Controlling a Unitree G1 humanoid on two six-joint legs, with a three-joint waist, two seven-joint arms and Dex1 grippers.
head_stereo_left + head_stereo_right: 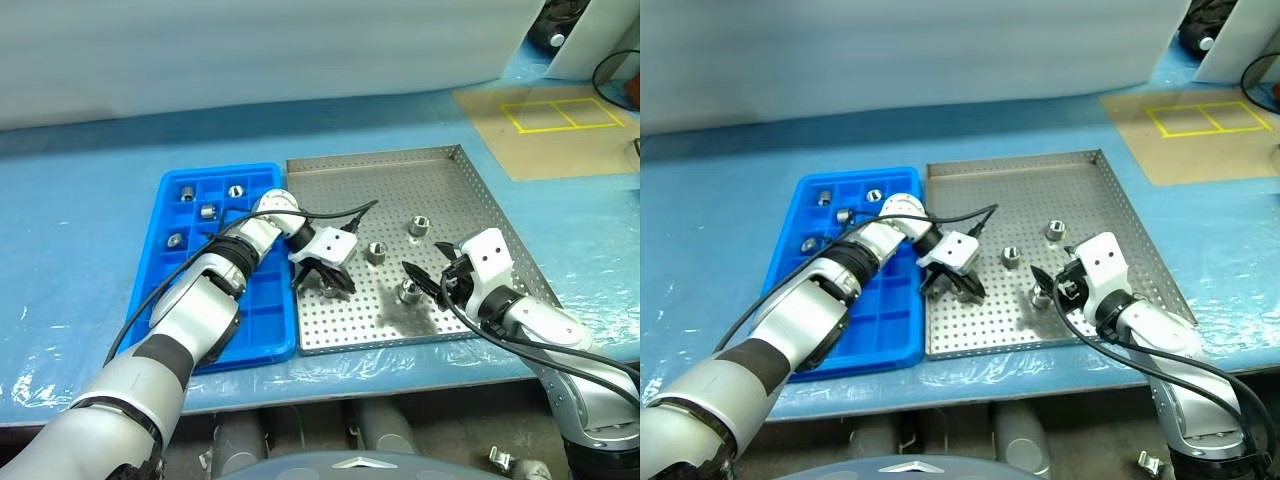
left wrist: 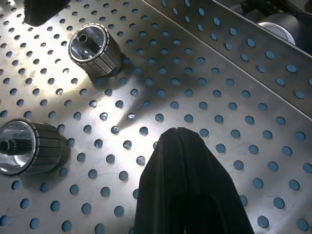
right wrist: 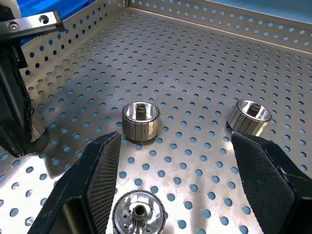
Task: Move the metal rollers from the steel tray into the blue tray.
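Two black fingers of the left gripper are pressed tight together, and in the left wrist view nothing sits between them. They hang over the steel tray at about 8 o'clock on its perforated floor. One metal roller stands just beside the tips, untouched as far as I can tell. The right gripper holds its fingers wide apart at about 5 o'clock on the tray. Another roller stands between them, and neither finger touches it. Beyond it, two more rollers stand apart from each other, one near the middle of the tray and one towards 2 o'clock. Four rollers already lie in the far compartments of the blue tray, which sits against the steel tray's 9 o'clock side. Each roller is a short, bright steel cylinder with a ribbed side wall, a polished end face and a splined bore. They look dense and rigid, with little risk of crushing, though the polished ends are probably slippery. A roller tipped onto its side would probably roll. The best hold is likely across the ribbed wall from above, with the fingers centred on the roller while it stands on end.
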